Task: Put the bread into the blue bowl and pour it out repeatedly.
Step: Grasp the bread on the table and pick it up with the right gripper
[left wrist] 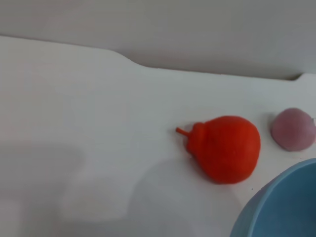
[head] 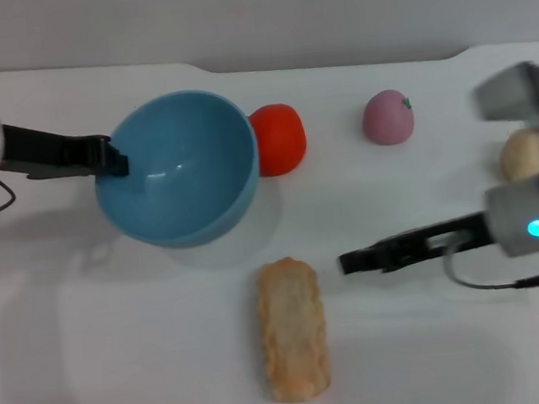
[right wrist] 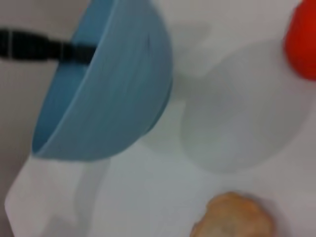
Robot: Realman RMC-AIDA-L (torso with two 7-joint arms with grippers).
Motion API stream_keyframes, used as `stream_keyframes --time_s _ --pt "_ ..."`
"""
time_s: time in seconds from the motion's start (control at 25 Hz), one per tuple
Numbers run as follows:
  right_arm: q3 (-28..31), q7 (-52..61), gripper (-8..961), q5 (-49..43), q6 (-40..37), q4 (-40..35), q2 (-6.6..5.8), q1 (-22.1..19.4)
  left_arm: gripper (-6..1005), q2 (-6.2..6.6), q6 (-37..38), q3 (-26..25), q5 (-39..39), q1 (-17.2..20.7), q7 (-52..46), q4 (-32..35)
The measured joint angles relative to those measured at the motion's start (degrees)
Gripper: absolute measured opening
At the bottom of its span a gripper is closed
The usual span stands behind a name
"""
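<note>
- left gripper point(head: 117, 162) comes in from the left edge of the head view, jaws clamped on the near-left rim of the blue bowl point(head: 188, 157)
- blue bowl is lifted and tipped, opening facing toward the camera and a bit left; inside looks empty; soft shadow on the white table point(head: 121, 353) just below it
- right wrist view shows the same bowl point(right wrist: 108, 94) from the side, tilted, clear of the table, with the dark left gripper finger point(right wrist: 44, 48) at its rim
- left wrist view: only a slice of bowl rim point(left wrist: 281, 207) in the corner, own fingers not in shot
- red tomato-like fruit point(head: 278, 138) just behind the bowl's right edge, on the table; touching or a small gap, can't tell; seen also in left wrist point(left wrist: 224, 148)
- bread point(head: 291, 328) lies flat on the table, in front of the bowl and slightly right, long axis running toward the camera, apart from bowl and both grippers; one end shows in right wrist point(right wrist: 232, 217)
- right gripper point(head: 353, 260) reaches in from the right, low over the table, tip just right of the bread's far end, not touching; jaws look closed and hold nothing
- pink round fruit point(head: 388, 117) at the back, right of the red one, well apart
- small beige ball point(head: 523, 156) near the right edge, partly behind the right arm
</note>
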Motion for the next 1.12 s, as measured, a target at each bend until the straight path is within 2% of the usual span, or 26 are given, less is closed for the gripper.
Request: stream_keyframes --time_s 0.16,0.28,0.36,0.4,0.56,0.8,0.92,1.12 --pt "8.0 -2.6 42 -0.1 -4.4 -0.7 -1.50 -4.6 26 -0.03 0.1 1.6 0.0 -0.4 0.0 -0.6" --pt "10.7 -3.0 15 -0.2 -6.9 -0.5 -1.73 -5.9 26 -0.03 0.1 2.2 0.0 -0.9 0.0 -0.9" --pt "10.1 -3.0 -2 -1.5 -7.5 -0.6 -1.19 -5.8 26 -0.02 0.1 2.4 0.1 -1.4 0.0 -1.2" --pt "9.5 -3.0 10 -2.8 -7.6 -0.7 -0.55 -5.4 26 -0.02 0.1 2.5 0.0 -1.7 0.0 -1.3" --pt "9.2 -0.5 58 -11.2 -7.9 0.9 1.36 -1.7 25 -0.02 0.0 3.4 0.0 -2.3 0.0 -1.4" --pt "9.2 0.0 129 -11.7 -7.0 4.5 1.90 2.4 25 -0.07 -0.3 4.6 0.0 -2.5 0.0 -1.4" --pt "9.0 0.1 238 -11.3 -6.3 5.4 2.11 3.4 25 -0.06 -0.3 4.5 0.0 -2.6 0.0 -1.4" --pt "4.0 0.0 420 -6.9 -2.8 8.8 2.18 6.0 25 0.00 -0.4 4.3 0.0 -2.7 0.0 -1.4"
